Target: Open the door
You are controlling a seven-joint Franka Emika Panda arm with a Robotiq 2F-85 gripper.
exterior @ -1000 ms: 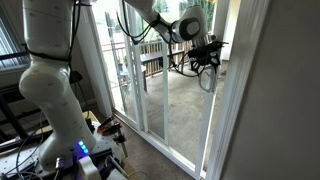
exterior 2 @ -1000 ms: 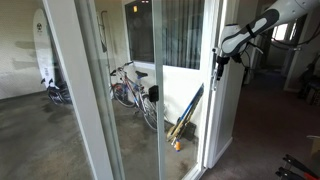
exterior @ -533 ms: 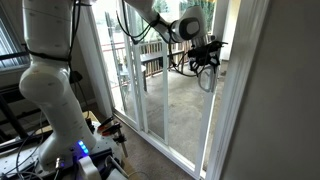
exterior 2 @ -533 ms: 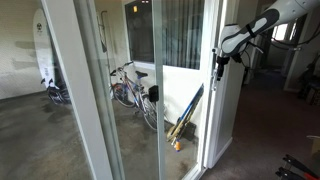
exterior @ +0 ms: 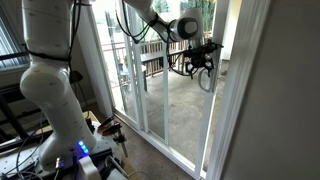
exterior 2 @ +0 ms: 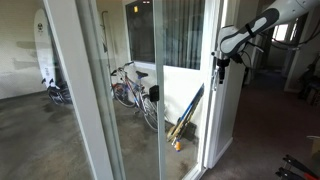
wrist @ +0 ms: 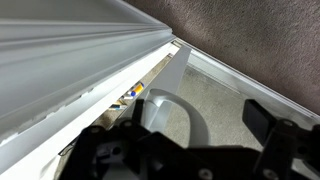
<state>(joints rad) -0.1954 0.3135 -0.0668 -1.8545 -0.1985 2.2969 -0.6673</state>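
Note:
The door (exterior 2: 186, 60) is a tall glass panel in a narrow white frame; it also shows in an exterior view (exterior: 190, 115). Its grey D-shaped handle (wrist: 172, 108) fills the middle of the wrist view, fixed to the white frame (wrist: 70, 70). My gripper (wrist: 198, 118) is open, with one dark finger on each side of the handle loop, not closed on it. In both exterior views the gripper (exterior 2: 221, 60) (exterior: 204, 58) is at the door's handle edge, at about mid height. The handle is only partly hidden by the gripper there.
The robot's white base (exterior: 61, 151) stands close inside the glass. Outside are bicycles (exterior 2: 130, 85), a white surfboard (exterior 2: 42, 50) and long items leaning by the wall (exterior 2: 186, 115). A fixed white-framed panel (exterior 2: 75, 90) stands nearby. The floor track (wrist: 250, 85) runs below.
My gripper has shifted slightly sideways at the handle. The door's position looks about the same.

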